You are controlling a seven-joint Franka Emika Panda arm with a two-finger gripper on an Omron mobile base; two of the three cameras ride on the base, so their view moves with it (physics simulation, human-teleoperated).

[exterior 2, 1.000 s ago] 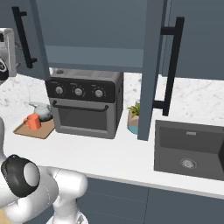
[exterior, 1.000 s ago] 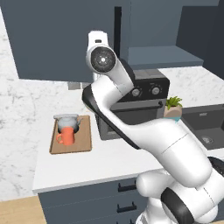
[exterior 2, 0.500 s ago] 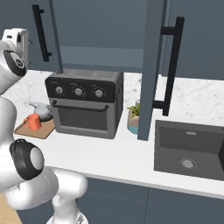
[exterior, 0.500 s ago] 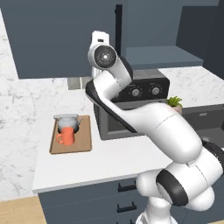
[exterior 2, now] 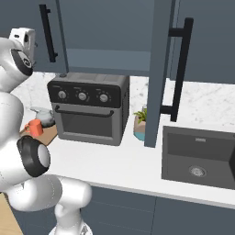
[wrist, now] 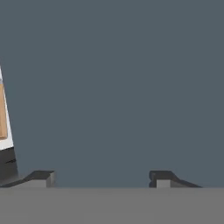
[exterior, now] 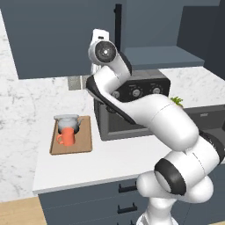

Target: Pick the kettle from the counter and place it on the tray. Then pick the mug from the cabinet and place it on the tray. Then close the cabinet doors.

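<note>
Already the kettle (exterior: 67,121) and the mug (exterior: 66,137) sit together on the tray (exterior: 85,139), left of centre in the left base view, the mug just in front of the kettle and apparently touching it; what you have left, by my reading, is the cabinet doors. Left door (exterior 2: 47,32) shows at upper left of the right base view, its black bar handle (exterior 2: 47,33) running vertically; right door (exterior 2: 160,69) stands swung out toward you at upper centre-right, edge-on, with its own bar handle (exterior 2: 180,69). Expect each panel to be stiff and flat, hinged, light to swing but unforgiving of a skewed push; it should not flex or slip much. Best purchase is a flat press on the panel face near the handle side, far from the hinge, or a hook behind the bar. Your gripper (wrist: 100,179) is raised at upper centre-left of the left base view, close against the dark cabinet. In the hand view the two fingertips (wrist: 40,177) stand well apart at the bottom edge, jaws wide, nothing between them, facing a plain blue-grey panel; whether they touch it you cannot tell. A sliver of tray and counter (exterior: 110,158) shows at that view's left edge. Risk: pushing near the hinge stalls the door.
</note>
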